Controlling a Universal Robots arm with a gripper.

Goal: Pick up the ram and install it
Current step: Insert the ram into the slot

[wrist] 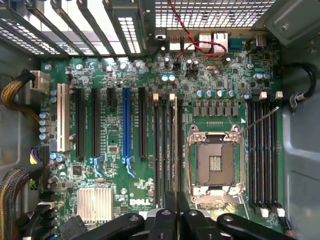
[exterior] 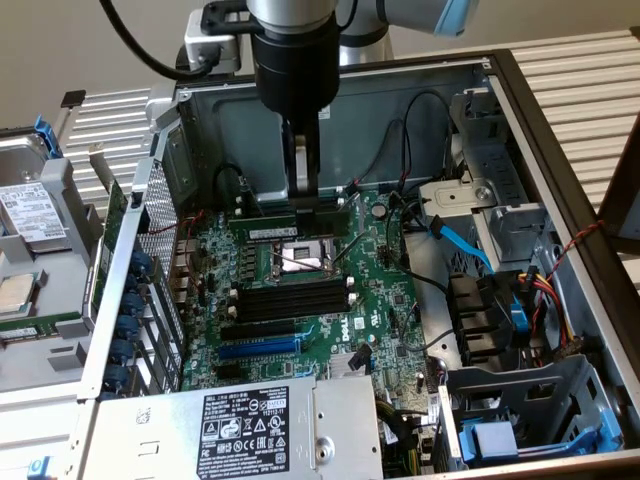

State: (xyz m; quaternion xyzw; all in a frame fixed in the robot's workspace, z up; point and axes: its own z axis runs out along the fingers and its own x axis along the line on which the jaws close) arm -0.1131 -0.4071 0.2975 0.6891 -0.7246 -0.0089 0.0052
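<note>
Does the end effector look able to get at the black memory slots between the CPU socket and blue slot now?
Probably yes: the end effector, shut on the ram, hangs over the open case; those slots look empty and uncovered.

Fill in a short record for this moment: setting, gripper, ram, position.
setting: open computer case, motherboard lying flat inside
gripper: gripper shut on the ram stick, gripping it off-centre, nearer one end
ram stick: level, running the same way as the long black slots
position: over the board beside the processor socket; whether it sits in a slot cannot be told
</note>
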